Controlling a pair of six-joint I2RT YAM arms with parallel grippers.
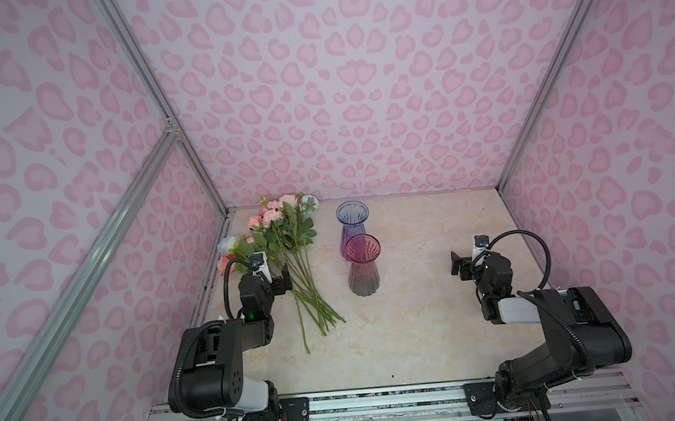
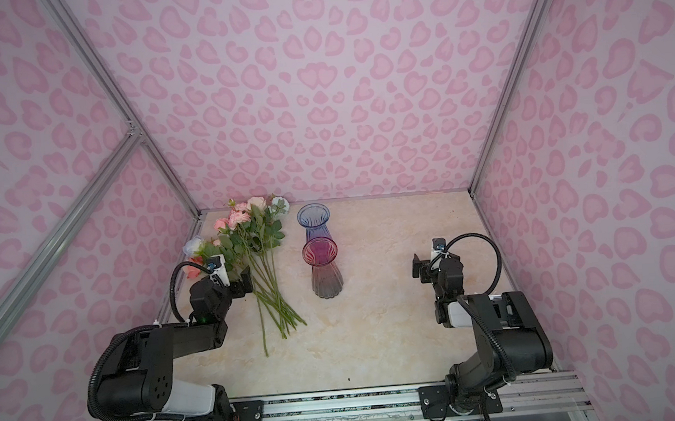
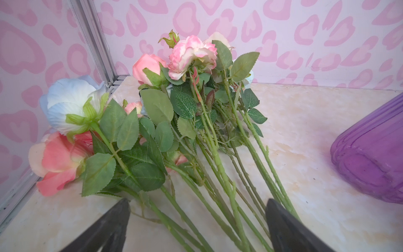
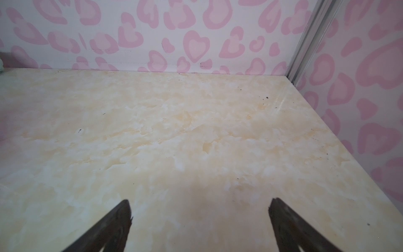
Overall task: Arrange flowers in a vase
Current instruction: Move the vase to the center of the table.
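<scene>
In both top views I count two vases, upright and empty, mid-table: a blue-to-purple ribbed glass vase (image 1: 352, 235) at the back and a pink-to-grey ribbed glass vase (image 1: 363, 276) just in front of it. The flowers (image 1: 290, 255), artificial pink, coral, cream and pale blue blooms on long green stems, lie bundled on the cream marbled table (image 1: 418, 336) by the left wall.

From my left wrist view, the left gripper (image 3: 198, 203) is spread wide at the stems and grips nothing. The stems overlap too much to count.

From the right wrist view, the right gripper (image 4: 199, 203) is spread wide over the tabletop and holds nothing.

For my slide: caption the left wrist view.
Open left gripper at the stems of flowers lying on the table, purple vase nearby.
</scene>
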